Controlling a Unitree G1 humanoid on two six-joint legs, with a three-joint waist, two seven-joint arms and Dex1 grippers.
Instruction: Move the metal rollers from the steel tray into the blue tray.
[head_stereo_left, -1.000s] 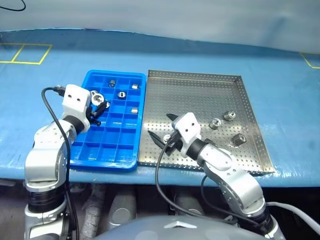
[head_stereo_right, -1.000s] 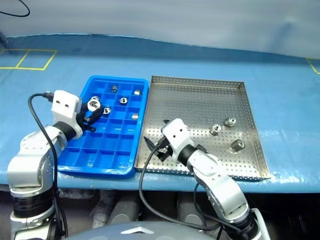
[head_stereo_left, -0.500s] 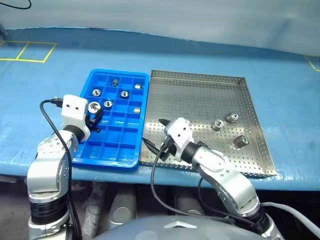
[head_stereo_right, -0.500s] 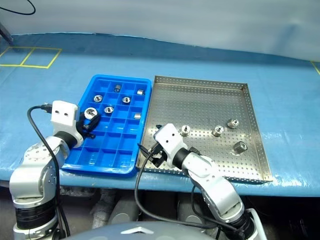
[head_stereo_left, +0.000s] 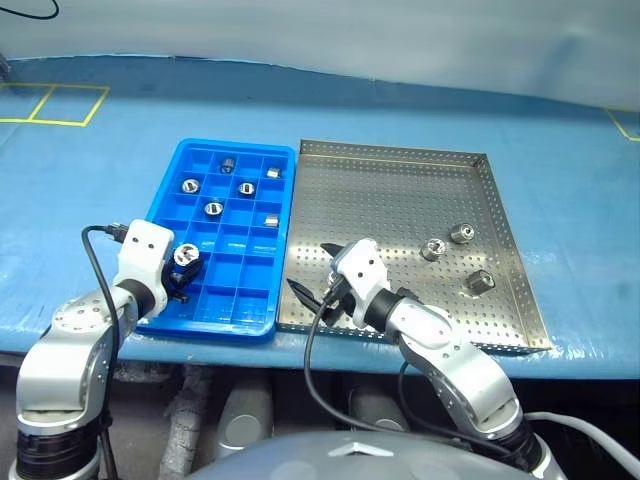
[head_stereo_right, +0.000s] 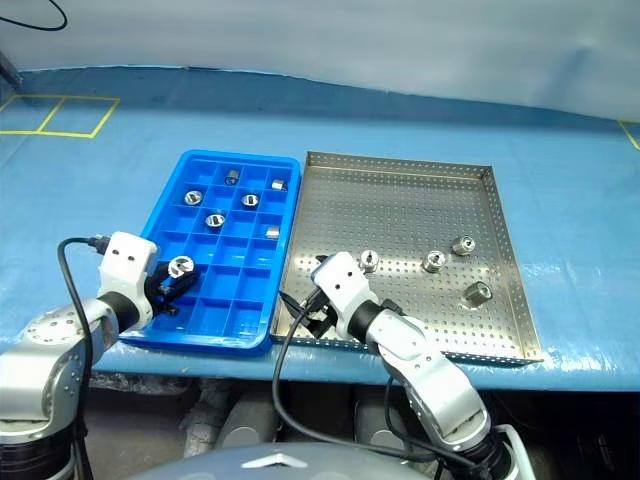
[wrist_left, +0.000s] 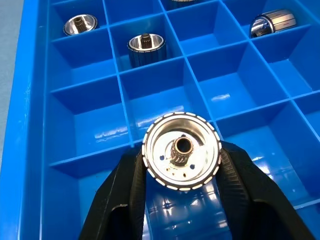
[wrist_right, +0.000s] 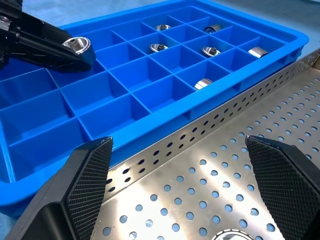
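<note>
A metal roller (wrist_left: 181, 150) is clamped by the left gripper (wrist_left: 182, 172) over the blue tray's (head_stereo_left: 160, 196) near-left compartments, while the right gripper (wrist_right: 182, 172) is held wide open and empty over the steel tray (head_stereo_left: 500, 215).

Shiny silver metal rollers (wrist_left: 181, 151), a bright blue tray (head_stereo_left: 160, 215) and a grey perforated steel tray (head_stereo_left: 400, 190).

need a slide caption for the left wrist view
Left gripper shut on a shiny ribbed metal roller above the bright blue compartment tray.

Bright, even light (perhaps overhead), glare on steel tray (head_stereo_left: 400, 200).
</note>
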